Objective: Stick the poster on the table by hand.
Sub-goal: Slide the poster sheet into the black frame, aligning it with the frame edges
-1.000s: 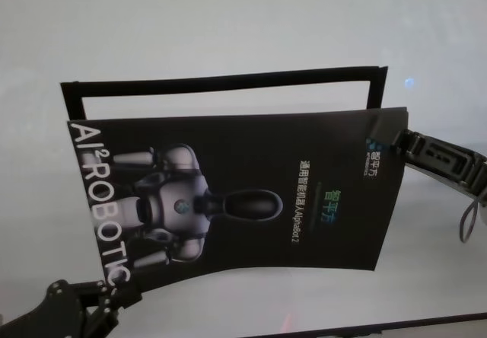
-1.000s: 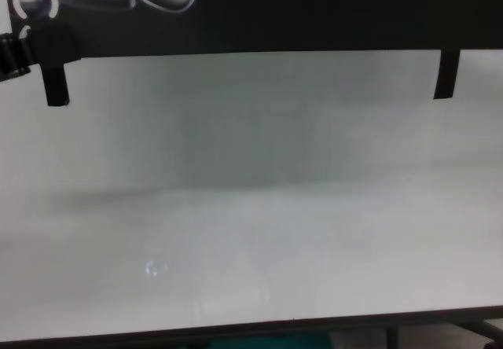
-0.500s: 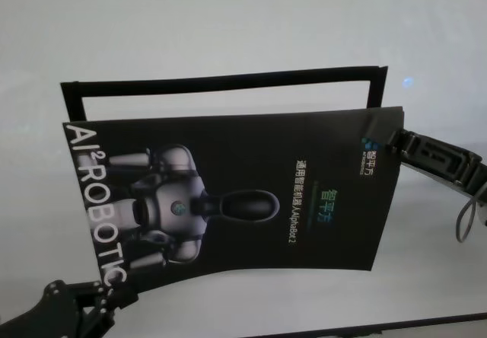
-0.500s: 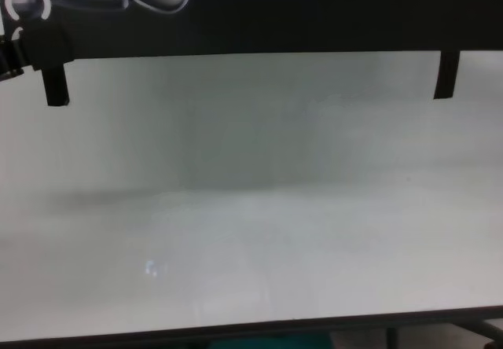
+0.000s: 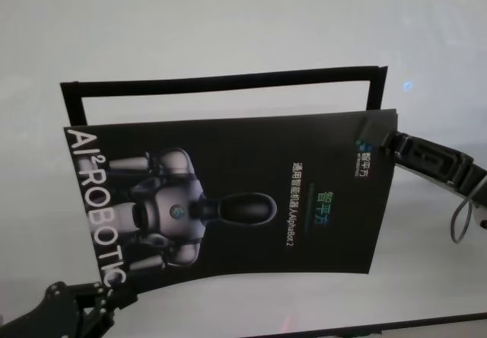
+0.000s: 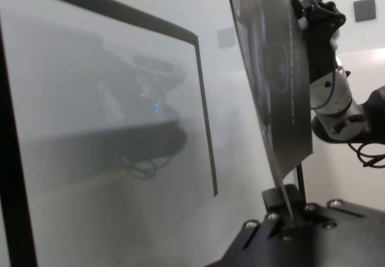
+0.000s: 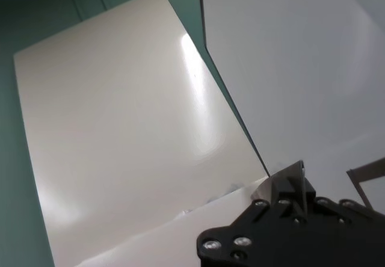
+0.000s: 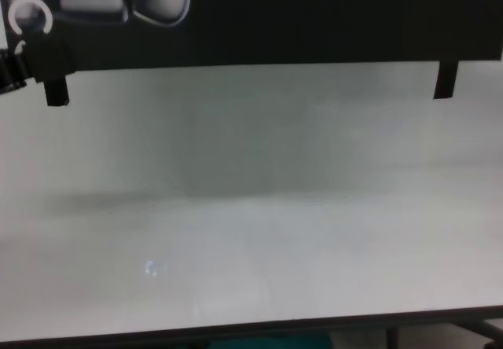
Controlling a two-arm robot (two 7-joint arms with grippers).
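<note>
- Poster [image 5: 243, 201]: large glossy black sheet, held up off the table [image 5: 228, 18] by both grippers; white "AI²ROBOTIC" lettering runs along its left edge, silver-grey robot image at centre-left, small logo near the far-right corner
- Sheet is not flat: near edge bows in a shallow curve in head view; left wrist view shows it edge-on, curved, clear of the tabletop
- Tape frame [image 5: 228, 79]: narrow black strips on the table form three sides of a rectangle, far side plus left and right legs; poster covers the near part of the frame in head view
- Chest view: poster's near edge [image 8: 275, 19] hangs across the top; two tape leg ends [image 8: 55, 91] show below it on the table [image 8: 251, 231], no contact visible betw. sheet and surface
- Left gripper [image 5: 106, 296]: at near-left corner of poster, by the "C" of the lettering; fingers closed on the sheet's corner, as left wrist view shows w/ the edge clamped at the fingertips [image 6: 283, 210]
- Right gripper [image 5: 384, 140]: at far-right corner of poster, just beside the logo; fingers pinched on that corner. Right wrist view shows the pale reverse side of the sheet [image 7: 132, 141] running from the clamp
- Right arm extends off to the right w/ a cable loop [image 5: 460, 220] hanging below it
- Table: plain white-grey top, thin dark near edge [image 8: 251, 329] visible in chest view
</note>
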